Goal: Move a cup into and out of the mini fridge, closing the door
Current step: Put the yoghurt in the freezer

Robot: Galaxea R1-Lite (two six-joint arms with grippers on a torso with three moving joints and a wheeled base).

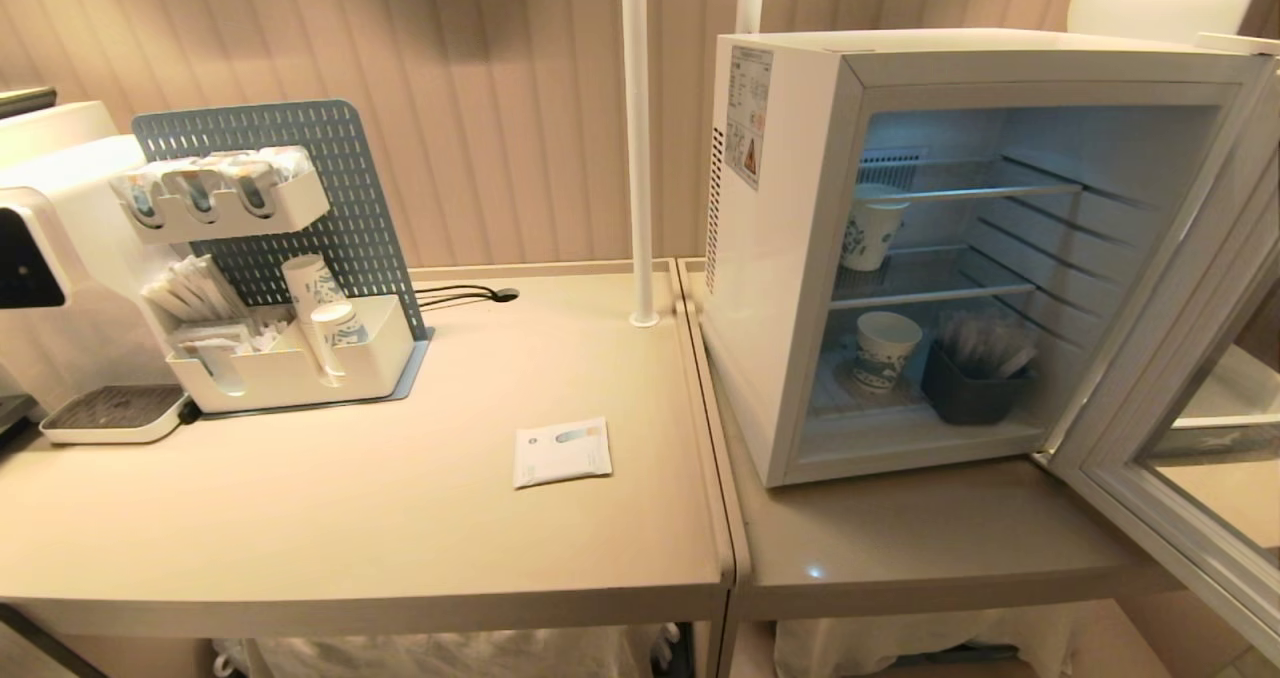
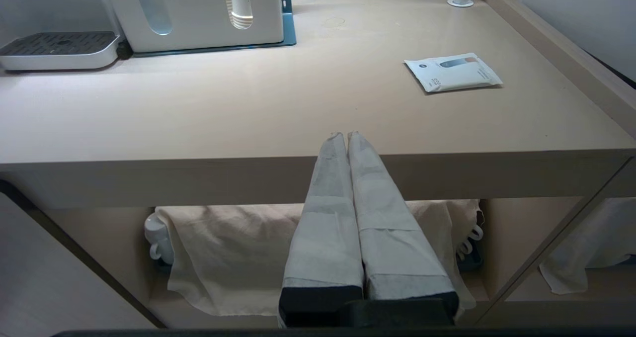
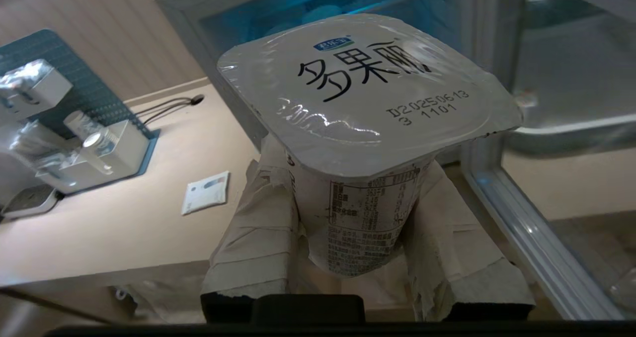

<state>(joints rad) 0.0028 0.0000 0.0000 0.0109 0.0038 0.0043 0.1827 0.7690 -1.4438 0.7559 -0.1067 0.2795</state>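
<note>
In the right wrist view my right gripper (image 3: pixel 353 178) is shut on the cup (image 3: pixel 365 88), a white tub with a sealed foil lid and dark Chinese text. Its taped fingers (image 3: pixel 258 217) press on the tapered body, under the flared rim. The cup hangs in front of the mini fridge (image 1: pixel 780 258), whose door (image 1: pixel 1180 378) stands swung wide open to the right. Neither arm shows in the head view. My left gripper (image 2: pixel 346 135) is shut and empty, parked at the table's front edge.
Inside the fridge a patterned paper cup (image 1: pixel 872 226) stands on the middle shelf. Another (image 1: pixel 885 350) stands on the floor beside a dark bin (image 1: pixel 975 383). On the left table lie a white packet (image 1: pixel 562 451) and an organiser (image 1: pixel 290 358). A white pole (image 1: pixel 637 138) rises beside the fridge.
</note>
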